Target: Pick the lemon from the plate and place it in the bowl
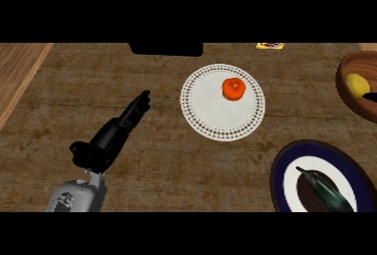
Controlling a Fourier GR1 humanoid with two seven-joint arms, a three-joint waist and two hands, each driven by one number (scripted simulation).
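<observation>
I see the lemon [358,83] already lying in the wooden bowl [347,94] at the far right edge, partly cut off by the frame. On the white dotted-rim plate [221,122] at centre sits an orange-red fruit [233,88], toward its far side. My left hand [117,130] shows at left over the brown counter [147,164], fingers straight and pointing far-right, holding nothing, well apart from the plate. Near right there's a dark blue-rimmed plate [283,164] with an eggplant on it. A small yellow item [270,45] lies at the far edge.
</observation>
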